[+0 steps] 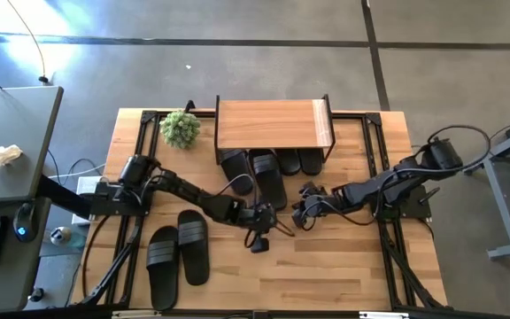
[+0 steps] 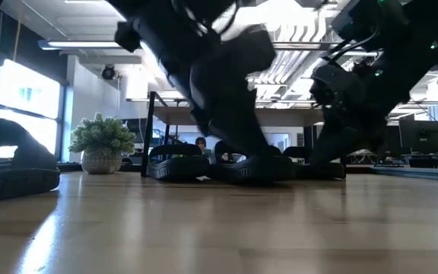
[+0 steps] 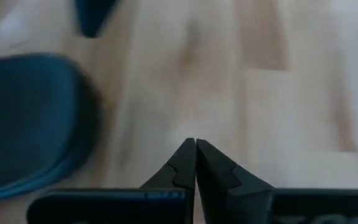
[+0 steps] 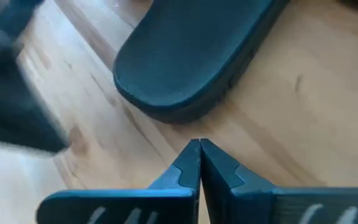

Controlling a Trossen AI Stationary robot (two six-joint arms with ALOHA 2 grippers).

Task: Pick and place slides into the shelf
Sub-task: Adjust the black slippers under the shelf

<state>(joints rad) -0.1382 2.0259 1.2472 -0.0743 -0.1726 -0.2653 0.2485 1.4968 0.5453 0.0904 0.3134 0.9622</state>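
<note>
Slides: we see two (image 1: 177, 252) lying on the table (image 1: 343, 275) at front left, well apart from the shelf (image 1: 273, 124), with four more (image 1: 269, 173) tucked under its front edge. Our left gripper (image 1: 264, 218), fingers pressed together and empty, sits just before those four. Our right gripper (image 1: 305, 211), likewise closed on nothing, sits near it.

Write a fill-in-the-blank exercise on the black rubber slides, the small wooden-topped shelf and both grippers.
1. Away from the low wooden-topped shelf, ___ black rubber slides lie side by side near the left arm.
2. The left gripper has its fingers ___.
3. The right gripper points at a slide's ___ end.
4. The small potted plant stands beside the shelf's ___ end.

Missing words: two; shut; rounded; left
</note>
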